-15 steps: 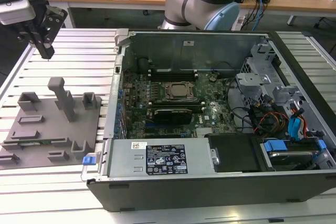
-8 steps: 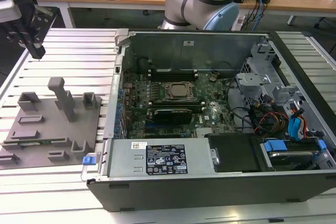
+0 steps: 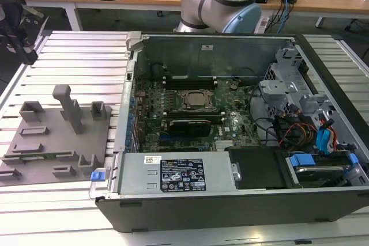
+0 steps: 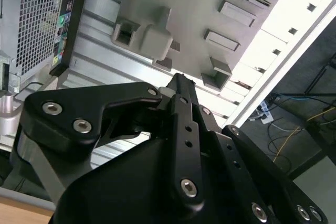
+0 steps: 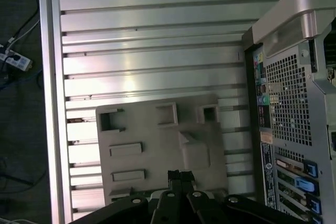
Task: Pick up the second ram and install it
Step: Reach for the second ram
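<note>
Exterior view: the second ram (image 3: 43,155) appears as a thin greenish strip seated in a long slot of the gray fixture (image 3: 55,136), which probably keeps it presented for grasping. In the first wrist view the gripper (image 5: 181,174) hangs clear above the fixture, fingers pressed together on nothing. Alongside, the open computer case (image 3: 190,205) holds the motherboard (image 3: 230,125) and processor (image 3: 193,100).

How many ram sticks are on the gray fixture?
1: a green ram stick lying in a long slot of the gray fixture, at the exterior view's left. Others may be hidden.
</note>
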Controlling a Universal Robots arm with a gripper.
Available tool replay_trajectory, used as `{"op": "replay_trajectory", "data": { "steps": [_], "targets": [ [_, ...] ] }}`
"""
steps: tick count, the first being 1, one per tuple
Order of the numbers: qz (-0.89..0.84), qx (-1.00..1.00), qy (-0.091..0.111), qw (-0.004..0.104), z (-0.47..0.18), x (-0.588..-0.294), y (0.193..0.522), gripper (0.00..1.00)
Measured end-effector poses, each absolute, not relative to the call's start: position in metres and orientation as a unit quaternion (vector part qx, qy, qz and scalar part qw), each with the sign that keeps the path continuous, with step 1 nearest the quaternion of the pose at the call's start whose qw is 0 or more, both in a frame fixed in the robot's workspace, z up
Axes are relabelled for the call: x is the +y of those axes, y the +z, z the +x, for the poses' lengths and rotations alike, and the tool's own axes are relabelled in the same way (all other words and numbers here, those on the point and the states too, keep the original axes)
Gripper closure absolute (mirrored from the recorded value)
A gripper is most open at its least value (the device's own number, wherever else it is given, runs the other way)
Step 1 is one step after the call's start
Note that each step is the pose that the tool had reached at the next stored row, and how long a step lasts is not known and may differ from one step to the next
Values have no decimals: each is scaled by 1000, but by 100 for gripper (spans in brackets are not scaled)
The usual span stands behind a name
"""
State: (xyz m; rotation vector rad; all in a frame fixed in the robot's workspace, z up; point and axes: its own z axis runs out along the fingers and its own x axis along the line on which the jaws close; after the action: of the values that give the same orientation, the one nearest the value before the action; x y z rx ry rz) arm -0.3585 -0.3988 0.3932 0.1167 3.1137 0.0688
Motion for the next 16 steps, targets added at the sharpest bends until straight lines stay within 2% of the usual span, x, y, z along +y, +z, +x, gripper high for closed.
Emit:
{"op": "replay_trajectory", "data": {
  "steps": [8, 16],
  "targets": [
    [37, 999, 22, 12, -386, -399, 393, 90],
    [37, 999, 22, 12, -386, -407, 393, 90]
  ]
}}
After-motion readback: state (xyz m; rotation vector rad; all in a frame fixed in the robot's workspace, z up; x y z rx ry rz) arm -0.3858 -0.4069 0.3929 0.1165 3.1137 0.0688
